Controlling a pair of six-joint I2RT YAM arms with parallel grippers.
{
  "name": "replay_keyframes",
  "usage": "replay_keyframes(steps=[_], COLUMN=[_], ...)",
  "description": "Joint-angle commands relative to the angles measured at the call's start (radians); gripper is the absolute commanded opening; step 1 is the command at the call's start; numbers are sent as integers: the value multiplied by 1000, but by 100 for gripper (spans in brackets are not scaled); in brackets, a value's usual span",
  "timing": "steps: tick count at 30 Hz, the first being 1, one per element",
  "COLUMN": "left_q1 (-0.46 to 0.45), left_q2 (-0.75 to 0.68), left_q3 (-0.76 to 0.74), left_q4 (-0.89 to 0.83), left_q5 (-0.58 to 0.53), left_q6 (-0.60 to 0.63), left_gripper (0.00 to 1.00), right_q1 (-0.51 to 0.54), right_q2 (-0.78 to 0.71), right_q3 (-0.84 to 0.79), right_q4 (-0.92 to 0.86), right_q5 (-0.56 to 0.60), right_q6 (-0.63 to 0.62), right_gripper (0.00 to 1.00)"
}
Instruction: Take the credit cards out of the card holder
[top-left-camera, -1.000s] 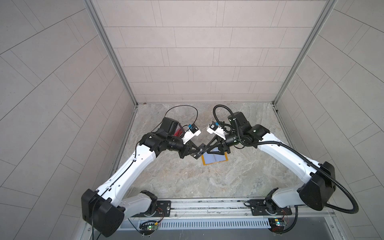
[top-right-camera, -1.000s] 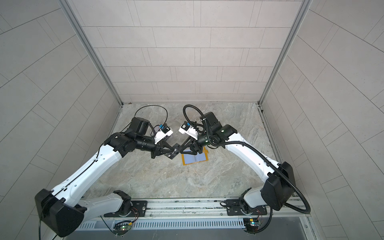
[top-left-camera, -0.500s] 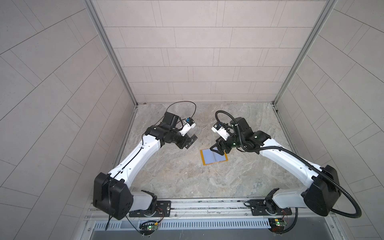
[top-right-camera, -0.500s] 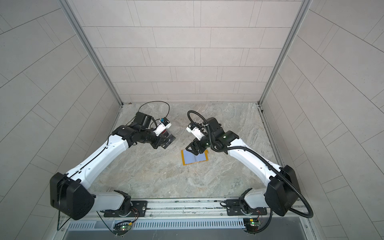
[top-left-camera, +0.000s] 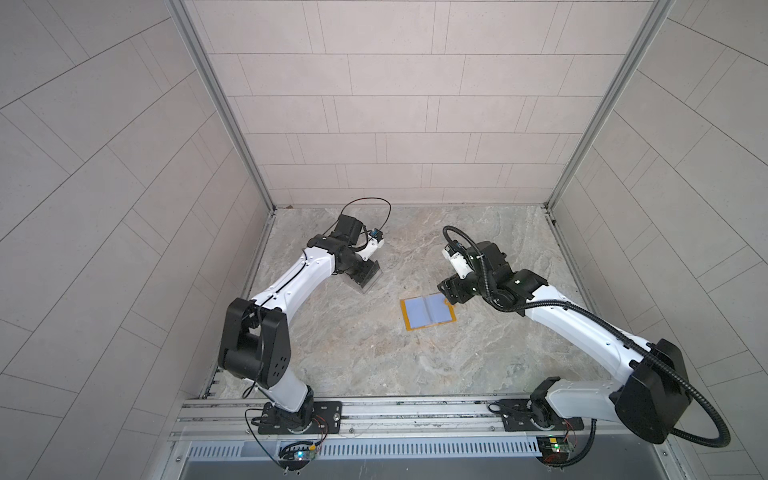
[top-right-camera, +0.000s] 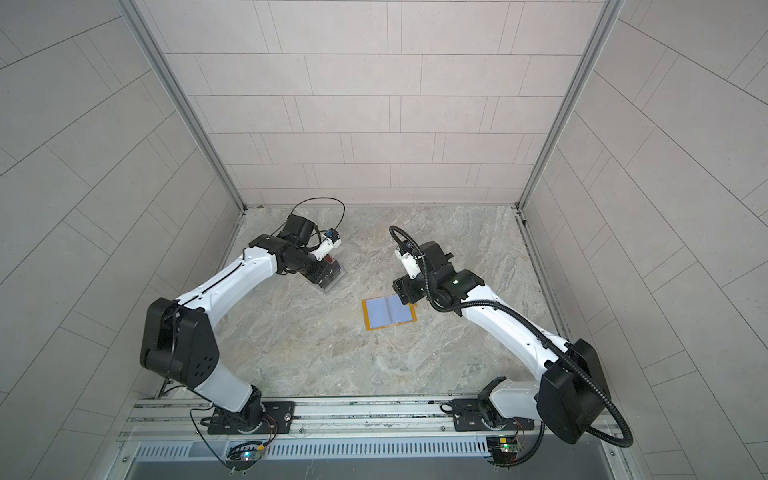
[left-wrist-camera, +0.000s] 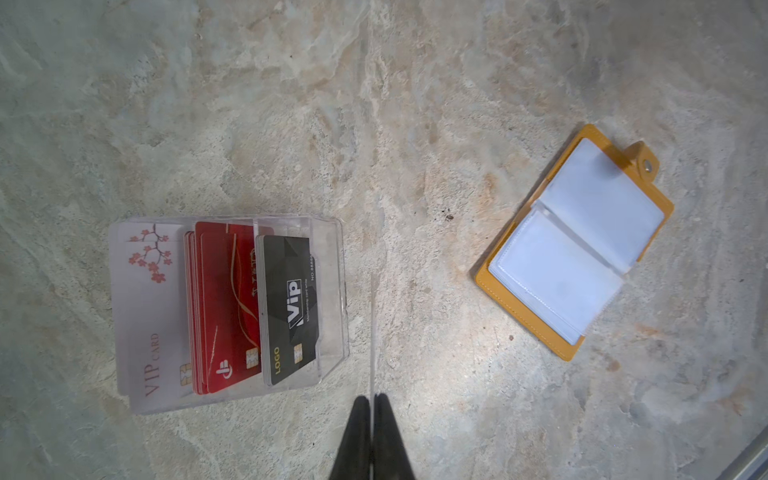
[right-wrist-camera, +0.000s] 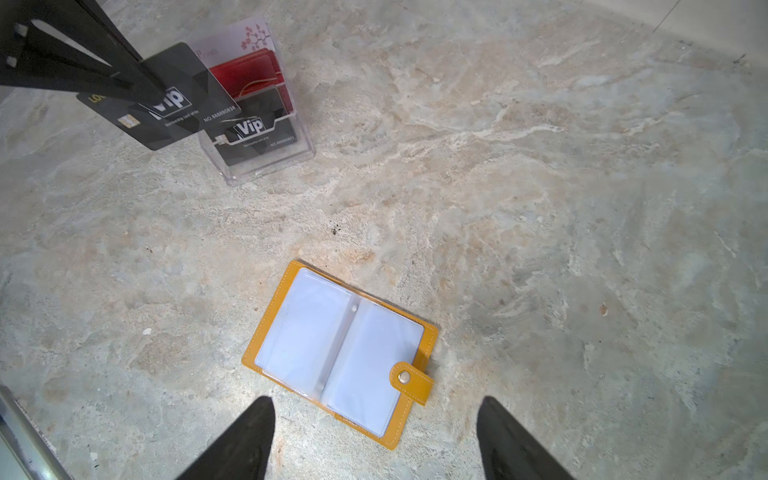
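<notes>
The card holder (top-left-camera: 428, 311) (top-right-camera: 388, 312) is a mustard-yellow booklet lying open and flat on the stone table, with pale bluish sleeves (right-wrist-camera: 340, 353) and its snap tab (right-wrist-camera: 411, 380) folded out. No card print shows in the sleeves. My left gripper (left-wrist-camera: 372, 397) is shut on a black "VIP" credit card (right-wrist-camera: 166, 99), held just above a clear plastic box (left-wrist-camera: 228, 311). That box holds whitish blossom-print (left-wrist-camera: 145, 299), red (left-wrist-camera: 224, 307) and black credit cards (left-wrist-camera: 291, 307). My right gripper (right-wrist-camera: 374, 401) is open, hovering at the holder's tab edge with nothing between its fingers.
The clear box (top-left-camera: 365, 277) (top-right-camera: 330, 276) stands at the back left, partly under the left arm. Tiled walls enclose the table on three sides. A metal rail (top-left-camera: 374, 411) with both arm bases runs along the front edge.
The left arm has swung from the card holder to the clear box at the back left, carrying the black card. The right gripper has opened and drawn back to the holder's right edge.
</notes>
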Motion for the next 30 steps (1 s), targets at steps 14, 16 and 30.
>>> replay_keyframes(steps=[14, 16, 30], left_q1=[35, 34, 34], left_q2=[76, 89, 155], left_q3=[26, 26, 36], left_q4=[105, 111, 126], left_q5=[-53, -63, -67], left_q6=[66, 69, 67], left_gripper=[0, 0, 0], right_q1=[-3, -3, -4], right_q2=[-20, -20, -26], right_q3=[-25, -24, -49], right_q4=[24, 25, 26], right_q5=[59, 60, 72], right_q6=[54, 55, 56], right_gripper=[79, 80, 79])
